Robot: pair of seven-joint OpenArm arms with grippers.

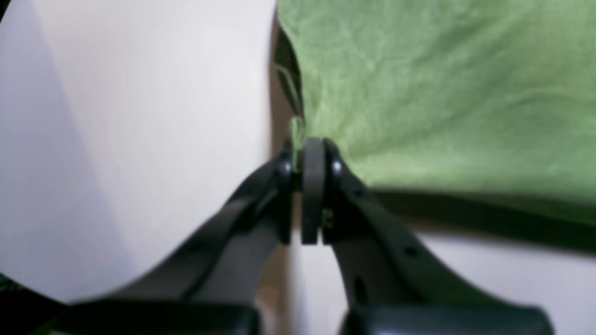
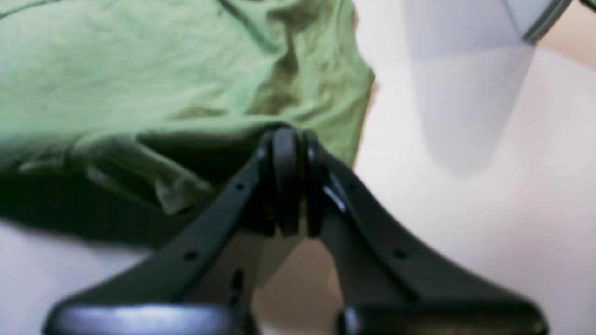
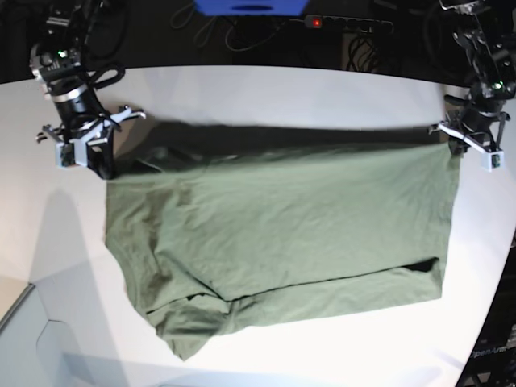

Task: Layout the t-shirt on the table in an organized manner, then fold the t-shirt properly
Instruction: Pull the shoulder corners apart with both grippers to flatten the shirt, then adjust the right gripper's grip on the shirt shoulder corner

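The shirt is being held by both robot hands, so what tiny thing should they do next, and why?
Probably pull the held edge a little further back and lower it flat. The left gripper and right gripper are each shut on a far corner of the t-shirt, with that edge stretched between them, yet the near sleeve is bunched on the table.

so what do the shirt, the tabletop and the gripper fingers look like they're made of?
t-shirt: soft matte olive knit, probably cotton; it wrinkles and bunches.
table: smooth white hard surface, faint sheen and crisp shadows; laminate or painted board, can't tell.
left gripper and right gripper: black moulded plastic, slightly glossy; pads look like matte rubber, though blurred.
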